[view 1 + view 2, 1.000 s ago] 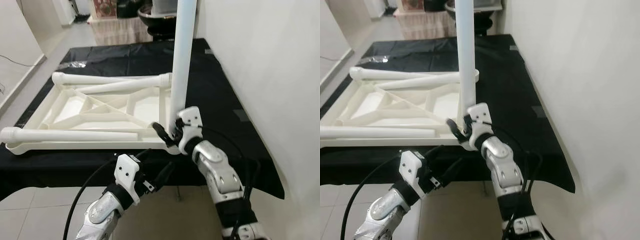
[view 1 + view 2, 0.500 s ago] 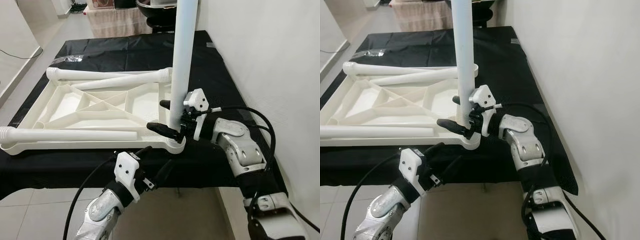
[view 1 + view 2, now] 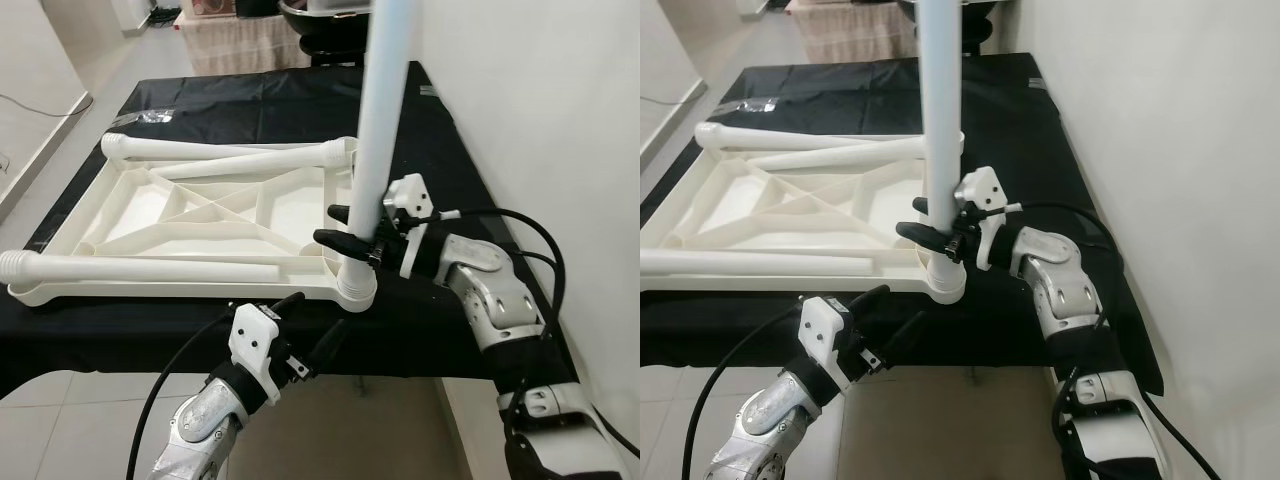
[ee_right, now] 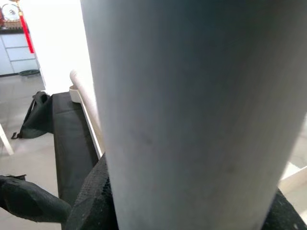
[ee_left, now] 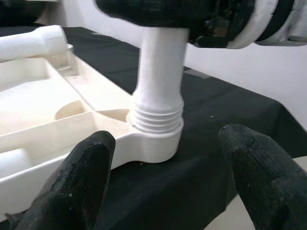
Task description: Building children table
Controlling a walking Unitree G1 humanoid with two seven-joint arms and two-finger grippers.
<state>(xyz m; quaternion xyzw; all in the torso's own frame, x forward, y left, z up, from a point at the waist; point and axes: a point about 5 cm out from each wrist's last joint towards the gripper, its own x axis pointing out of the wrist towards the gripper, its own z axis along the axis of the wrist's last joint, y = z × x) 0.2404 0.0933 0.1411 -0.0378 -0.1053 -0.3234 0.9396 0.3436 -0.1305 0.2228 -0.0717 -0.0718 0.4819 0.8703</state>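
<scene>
Black cloth-covered work table [image 3: 440,130], set against a plain white wall, tiled floor below.

Upturned white plastic children's tabletop [image 3: 200,215] — ribbed underside facing up, lying flat on the cloth, with a round socket at each corner.

Tall white plastic table leg [image 3: 378,130] — standing upright in the near right corner socket [image 3: 355,285], its threaded collar showing just above the socket rim in the left wrist view; the thread looks not fully wound in.

Three loose white legs: one [image 3: 140,268] lying along the near rim of the tabletop, another [image 3: 225,152] along the far rim, the third angled beside it.

Right gripper [image 3: 355,228] — black fingers clamped round the upright leg, low on the shaft, just above the socket.

Left gripper [image 3: 305,335] — fingers spread apart, holding nothing, hovering at the table's front edge just short of the socket.

Risks, as judged: the tabletop is unrestrained, so turning the leg may drag or spin it on the cloth; a tilted shaft could cross-thread; a smooth round shaft may slip in the grip.
</scene>
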